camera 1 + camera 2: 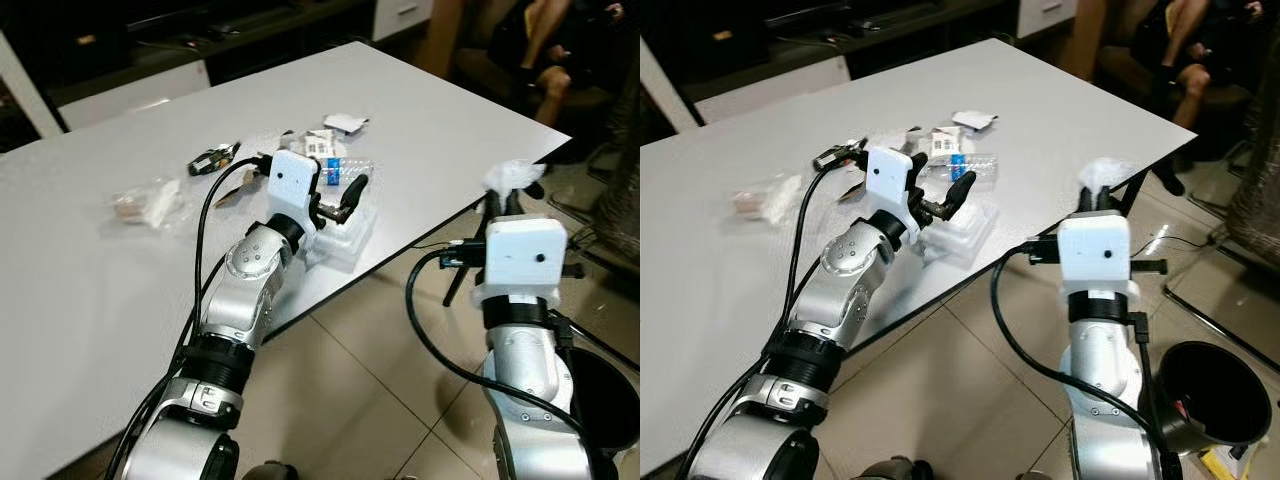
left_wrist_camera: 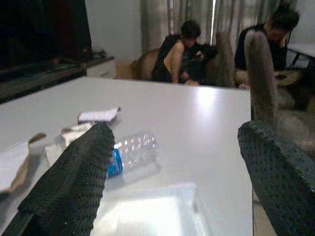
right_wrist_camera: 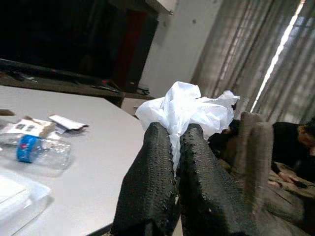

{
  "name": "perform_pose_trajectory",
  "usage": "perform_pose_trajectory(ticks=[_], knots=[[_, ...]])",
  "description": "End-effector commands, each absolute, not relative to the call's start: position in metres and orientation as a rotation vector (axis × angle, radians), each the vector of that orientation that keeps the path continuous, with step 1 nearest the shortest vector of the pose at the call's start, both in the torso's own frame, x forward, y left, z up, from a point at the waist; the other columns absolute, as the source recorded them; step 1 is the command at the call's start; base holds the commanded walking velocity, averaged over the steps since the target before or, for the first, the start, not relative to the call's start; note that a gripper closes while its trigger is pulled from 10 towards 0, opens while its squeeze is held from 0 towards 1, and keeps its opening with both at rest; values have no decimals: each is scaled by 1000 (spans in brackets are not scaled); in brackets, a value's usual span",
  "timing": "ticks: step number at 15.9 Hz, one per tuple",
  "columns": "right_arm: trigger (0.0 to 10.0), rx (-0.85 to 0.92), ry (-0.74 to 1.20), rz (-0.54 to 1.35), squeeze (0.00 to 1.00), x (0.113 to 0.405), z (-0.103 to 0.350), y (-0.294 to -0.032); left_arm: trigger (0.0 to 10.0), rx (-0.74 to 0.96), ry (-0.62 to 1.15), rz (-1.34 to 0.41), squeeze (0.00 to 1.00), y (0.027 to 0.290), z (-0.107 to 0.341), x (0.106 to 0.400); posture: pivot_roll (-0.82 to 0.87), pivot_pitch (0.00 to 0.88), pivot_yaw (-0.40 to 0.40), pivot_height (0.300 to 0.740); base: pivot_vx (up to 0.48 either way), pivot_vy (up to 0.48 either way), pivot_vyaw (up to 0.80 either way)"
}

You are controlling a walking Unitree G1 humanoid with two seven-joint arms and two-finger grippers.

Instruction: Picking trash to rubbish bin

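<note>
Trash lies across the white table (image 1: 120, 300): a clear plastic bottle (image 2: 133, 152) with a blue label, a clear plastic tray (image 1: 345, 238), torn cartons (image 1: 322, 143), a paper scrap (image 1: 346, 122), a dark wrapper (image 1: 212, 158) and a clear bag (image 1: 150, 205). My left gripper (image 1: 335, 195) hovers open just above the tray, with nothing between its fingers (image 2: 74, 182). My right gripper (image 1: 1102, 208) is off the table's right edge, over the floor, shut on a crumpled white tissue (image 3: 189, 108). A black rubbish bin (image 1: 1215, 390) stands on the floor to the right of that arm.
The table's near-right edge runs between my two arms. People (image 1: 545, 50) sit on seats past the far right corner. A dark cabinet (image 1: 150, 40) lines the back wall. A metal frame (image 1: 1200, 290) stands on the tiled floor near the bin.
</note>
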State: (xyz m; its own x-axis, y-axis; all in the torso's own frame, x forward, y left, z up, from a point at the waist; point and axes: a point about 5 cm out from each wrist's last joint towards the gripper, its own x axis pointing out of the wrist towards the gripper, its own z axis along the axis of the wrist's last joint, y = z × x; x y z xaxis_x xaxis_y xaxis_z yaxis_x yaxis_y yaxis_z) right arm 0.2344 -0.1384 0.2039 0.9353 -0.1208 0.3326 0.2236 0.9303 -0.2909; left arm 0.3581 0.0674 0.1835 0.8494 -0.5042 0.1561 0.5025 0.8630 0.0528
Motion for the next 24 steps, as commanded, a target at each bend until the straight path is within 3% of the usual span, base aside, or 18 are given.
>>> perform_pose_trajectory(ticks=[1, 6, 10, 16, 24], knots=[[10000, -303, -326, -166, 0, 232, 207, -137, 10000, 49, -157, -515, 0, 71, 185, 364, 26, 126, 54, 740, 0, 0, 0], [10000, -191, -247, -171, 0, 228, 199, -136, 10000, 132, -90, -490, 0, 80, 176, 376, 11, 157, 74, 740, 0, 0, 0], [10000, -4, -16, -135, 0, 217, 168, -131, 10000, 214, -42, -471, 0, 81, 172, 388, -29, 191, 103, 740, 0, 0, 0], [10000, 5, 24, -57, 0, 205, 163, -116, 10000, 264, -43, -393, 0, 92, 179, 398, -62, 229, 121, 740, 0, 0, 0], [10000, 11, 53, 134, 0, 202, 162, -96, 10000, 340, -25, -199, 0, 132, 189, 409, -44, 220, 113, 740, 0, 0, 0]])
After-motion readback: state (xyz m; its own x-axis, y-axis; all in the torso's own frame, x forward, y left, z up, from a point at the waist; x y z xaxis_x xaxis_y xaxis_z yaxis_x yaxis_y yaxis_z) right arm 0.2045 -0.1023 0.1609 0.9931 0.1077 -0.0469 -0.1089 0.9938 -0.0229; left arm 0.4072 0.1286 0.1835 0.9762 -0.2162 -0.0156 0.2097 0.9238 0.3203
